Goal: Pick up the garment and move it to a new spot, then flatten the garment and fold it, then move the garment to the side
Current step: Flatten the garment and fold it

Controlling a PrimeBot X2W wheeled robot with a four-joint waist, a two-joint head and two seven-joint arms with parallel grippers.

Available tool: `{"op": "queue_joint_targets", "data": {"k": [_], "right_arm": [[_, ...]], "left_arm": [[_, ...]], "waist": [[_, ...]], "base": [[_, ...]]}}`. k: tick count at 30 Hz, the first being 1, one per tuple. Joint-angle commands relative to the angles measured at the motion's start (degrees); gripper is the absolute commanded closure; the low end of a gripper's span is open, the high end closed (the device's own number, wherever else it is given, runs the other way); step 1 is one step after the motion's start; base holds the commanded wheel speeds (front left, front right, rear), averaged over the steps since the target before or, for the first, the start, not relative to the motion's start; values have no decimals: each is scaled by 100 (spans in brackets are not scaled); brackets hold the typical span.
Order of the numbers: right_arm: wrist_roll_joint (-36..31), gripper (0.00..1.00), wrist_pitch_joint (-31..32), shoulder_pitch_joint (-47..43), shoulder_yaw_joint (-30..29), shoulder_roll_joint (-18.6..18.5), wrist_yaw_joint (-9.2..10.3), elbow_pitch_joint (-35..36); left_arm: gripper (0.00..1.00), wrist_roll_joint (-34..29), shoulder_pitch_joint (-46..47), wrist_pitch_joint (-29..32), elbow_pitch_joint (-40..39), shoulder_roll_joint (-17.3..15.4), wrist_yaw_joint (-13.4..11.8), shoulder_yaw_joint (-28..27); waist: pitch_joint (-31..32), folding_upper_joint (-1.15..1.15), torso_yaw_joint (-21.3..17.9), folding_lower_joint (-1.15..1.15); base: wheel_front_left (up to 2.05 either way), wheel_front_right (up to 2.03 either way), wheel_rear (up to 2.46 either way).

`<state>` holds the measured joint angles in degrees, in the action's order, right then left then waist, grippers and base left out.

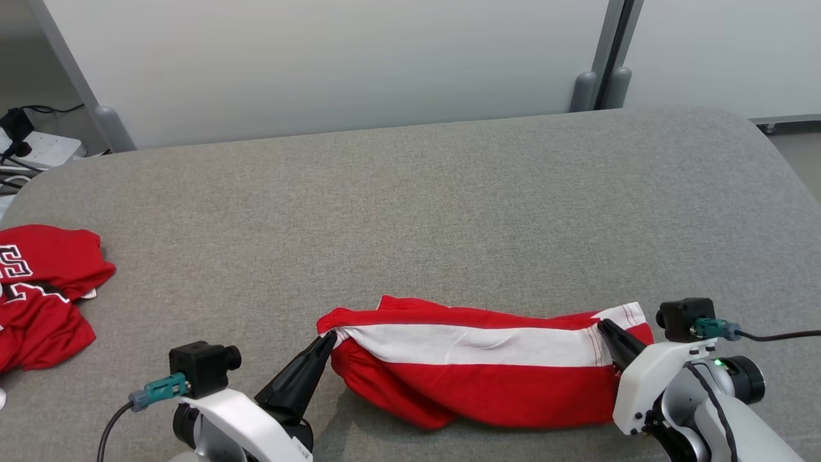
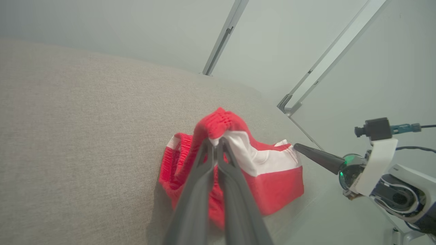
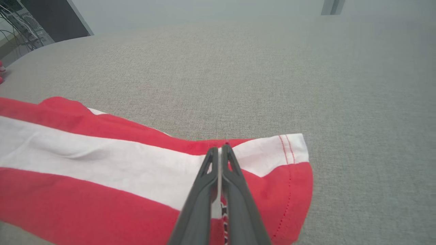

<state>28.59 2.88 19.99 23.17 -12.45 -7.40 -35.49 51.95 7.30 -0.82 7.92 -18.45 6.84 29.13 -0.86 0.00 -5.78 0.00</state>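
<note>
1. Head view: a red and white striped cloth garment (image 1: 474, 366) lies near the front edge of the grey fabric-covered table (image 1: 449, 205).
2. The left gripper (image 1: 328, 338) is clamped on its gathered waistband end, and the right gripper (image 1: 604, 325) pinches the hem end.
3. Draw both ends apart evenly and low so the cloth flattens without slipping.

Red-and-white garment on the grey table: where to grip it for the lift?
Pinch the red-and-white garment at its two short ends, coming from the near edge: gathered elastic end for the left hand, stitched hem for the right hand. It lies long and narrow across the grey table, so end grips should likely keep it taut.
</note>
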Motion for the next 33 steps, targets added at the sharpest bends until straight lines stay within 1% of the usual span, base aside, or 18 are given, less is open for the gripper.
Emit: {"op": "queue_joint_targets", "data": {"k": [1,2,3,4,5,8,9,10,11,17,18,19,20,21,22,27,33], "right_arm": [[52,29,-130,219,154,-31,-9,59],[76,36,-157,244,188,-29,-9,29],[114,56,-177,264,221,-25,-9,2],[148,89,-196,284,257,-25,-9,-23],[186,100,-190,301,289,-28,-9,-61],[254,100,-172,329,344,-38,-9,-143],[290,89,-187,334,335,-35,-9,-184],[339,55,-182,328,327,-18,-9,-223],[387,0,-173,320,324,1,-9,-249],[692,0,-171,295,354,65,-9,-373],[748,16,-177,299,366,84,-9,-400],[795,39,-178,307,398,101,-9,-428],[853,58,-171,312,430,122,-9,-461],[905,86,-167,322,470,140,-9,-489],[938,100,-184,339,515,146,-9,-514],[960,100,-426,478,664,71,-9,-537],[900,100,-613,721,533,-291,-9,-209]], "left_arm": [[100,-2,168,-99,-116,-102,39,-194],[100,7,161,-115,-108,-104,40,-185],[100,26,154,-135,-101,-99,42,-182],[100,37,149,-155,-92,-97,44,-177],[100,48,144,-173,-83,-95,45,-171],[100,72,135,-209,-64,-89,47,-162],[100,78,132,-226,-56,-89,48,-157],[100,82,128,-243,-49,-92,49,-152],[100,88,124,-259,-45,-94,50,-150],[100,97,125,-303,-34,-107,51,-140],[100,96,132,-304,-34,-107,51,-135],[100,96,140,-302,-32,-107,51,-131],[100,99,151,-299,-29,-109,51,-129],[100,104,163,-296,-24,-113,52,-130],[100,104,177,-294,-16,-120,52,-131],[100,83,234,-345,-24,-146,44,-160],[100,142,350,-451,-226,-186,40,-288]], "waist": [[-2,0,-9,0],[-1,0,-18,0],[1,0,-26,0],[3,0,-35,0],[4,0,-43,0],[6,0,-58,0],[5,0,-65,0],[3,0,-70,0],[-2,0,-76,0],[-77,0,-76,0],[-88,0,-71,0],[-97,0,-65,0],[-104,0,-59,0],[-109,0,-54,0],[-111,0,-48,0],[-88,0,-19,0],[49,0,-34,0]], "base": [[0,0,0],[0,0,0],[0,0,0],[0,0,0],[0,0,0],[0,0,0],[0,0,0],[0,0,0],[0,0,0],[0,0,0],[0,0,0],[0,0,0],[0,0,0],[0,0,0],[0,0,0],[0,0,0],[0,0,0]]}}
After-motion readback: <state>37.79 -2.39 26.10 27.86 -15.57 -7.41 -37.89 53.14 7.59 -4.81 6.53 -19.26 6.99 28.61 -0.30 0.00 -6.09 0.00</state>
